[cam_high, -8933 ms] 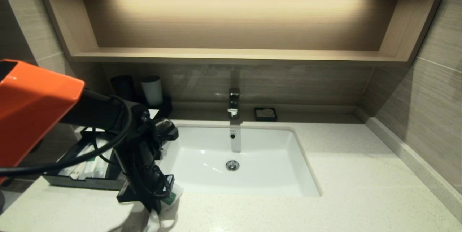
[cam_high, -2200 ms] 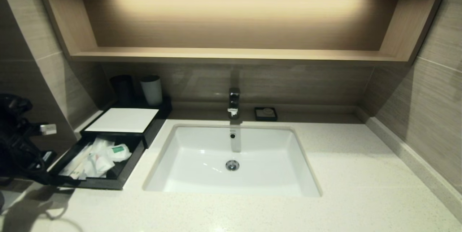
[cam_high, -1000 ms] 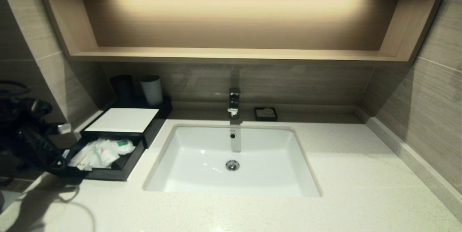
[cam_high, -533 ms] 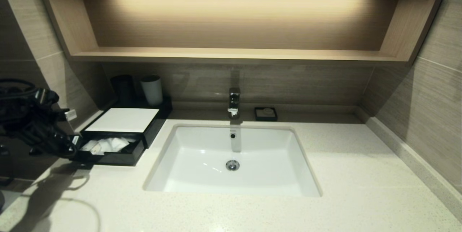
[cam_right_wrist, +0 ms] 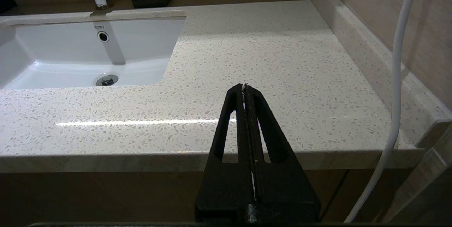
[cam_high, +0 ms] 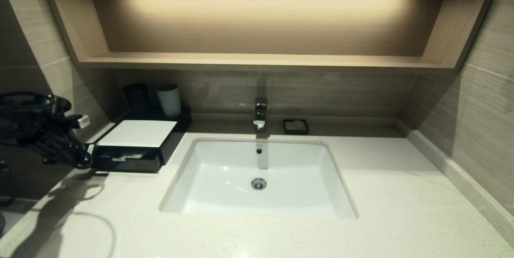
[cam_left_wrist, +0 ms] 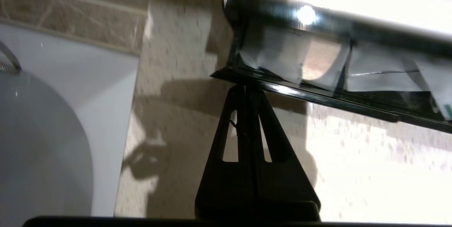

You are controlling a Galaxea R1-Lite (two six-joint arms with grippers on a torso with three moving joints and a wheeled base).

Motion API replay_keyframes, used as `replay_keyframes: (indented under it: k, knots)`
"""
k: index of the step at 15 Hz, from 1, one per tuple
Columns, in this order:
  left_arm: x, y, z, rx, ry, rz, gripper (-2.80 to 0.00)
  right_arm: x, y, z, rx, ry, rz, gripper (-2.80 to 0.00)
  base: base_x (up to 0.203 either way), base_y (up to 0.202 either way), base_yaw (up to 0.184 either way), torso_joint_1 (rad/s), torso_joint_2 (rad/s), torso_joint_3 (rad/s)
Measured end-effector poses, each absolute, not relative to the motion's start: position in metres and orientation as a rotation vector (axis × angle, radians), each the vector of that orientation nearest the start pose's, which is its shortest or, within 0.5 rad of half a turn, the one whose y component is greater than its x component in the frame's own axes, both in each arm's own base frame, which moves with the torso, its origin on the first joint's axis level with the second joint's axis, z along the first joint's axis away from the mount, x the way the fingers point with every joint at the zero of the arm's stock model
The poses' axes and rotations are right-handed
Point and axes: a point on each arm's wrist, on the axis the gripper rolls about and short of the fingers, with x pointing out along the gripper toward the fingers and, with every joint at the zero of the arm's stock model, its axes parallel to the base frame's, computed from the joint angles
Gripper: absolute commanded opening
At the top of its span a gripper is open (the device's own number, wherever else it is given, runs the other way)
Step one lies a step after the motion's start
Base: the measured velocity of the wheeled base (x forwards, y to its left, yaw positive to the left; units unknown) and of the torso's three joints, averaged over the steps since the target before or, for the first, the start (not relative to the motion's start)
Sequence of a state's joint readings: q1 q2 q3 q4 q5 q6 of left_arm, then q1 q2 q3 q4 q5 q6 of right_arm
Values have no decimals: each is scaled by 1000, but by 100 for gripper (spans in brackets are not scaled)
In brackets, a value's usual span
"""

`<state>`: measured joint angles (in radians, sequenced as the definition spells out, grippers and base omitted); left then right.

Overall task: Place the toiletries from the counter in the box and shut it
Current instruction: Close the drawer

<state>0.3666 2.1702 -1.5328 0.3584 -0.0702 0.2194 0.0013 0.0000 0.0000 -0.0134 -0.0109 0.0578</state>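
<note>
The black box [cam_high: 138, 133] with its white top panel stands on the counter [cam_high: 401, 194] at the left of the sink. Its drawer [cam_high: 128, 165] is pushed almost fully in, with only a narrow slit open. In the left wrist view the whitish wrapped toiletries [cam_left_wrist: 282, 54] lie inside the drawer [cam_left_wrist: 317, 96]. My left gripper [cam_high: 88, 157] is shut and empty, with its tips [cam_left_wrist: 243, 87] against the drawer's front edge near its corner. My right gripper [cam_right_wrist: 244, 86] is shut and empty above the counter's front edge at the right, out of the head view.
The white sink [cam_high: 225, 206] with a chrome faucet [cam_high: 260, 113] fills the middle. A white cup [cam_high: 169, 100] and a black cup [cam_high: 136, 97] stand behind the box. A small black soap dish [cam_high: 295, 126] sits by the back wall. A wooden shelf [cam_high: 257, 60] hangs above.
The drawer has slid back into the box, from wide open to nearly shut. My left gripper moved toward the back wall with the drawer's front.
</note>
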Motion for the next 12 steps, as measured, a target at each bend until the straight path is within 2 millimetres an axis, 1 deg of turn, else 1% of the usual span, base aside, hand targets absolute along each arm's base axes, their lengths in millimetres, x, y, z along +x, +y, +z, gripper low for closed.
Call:
replay_keyframes:
  k: [3,9,11,12]
  knots:
    - [394,147,112,-16,941,174,-280,-23,0,77,58,-13,-10,-280,0,0,0,0,0,0]
    - [402,147,110,-30,879,192,-280,-23,0,77,58,-14,-9,-280,0,0,0,0,0,0]
    - [404,147,108,-35,841,206,-280,-23,0,77,58,-13,-10,-280,0,0,0,0,0,0]
    - [407,148,110,-28,794,219,-280,-23,0,77,58,-14,-10,-280,0,0,0,0,0,0]
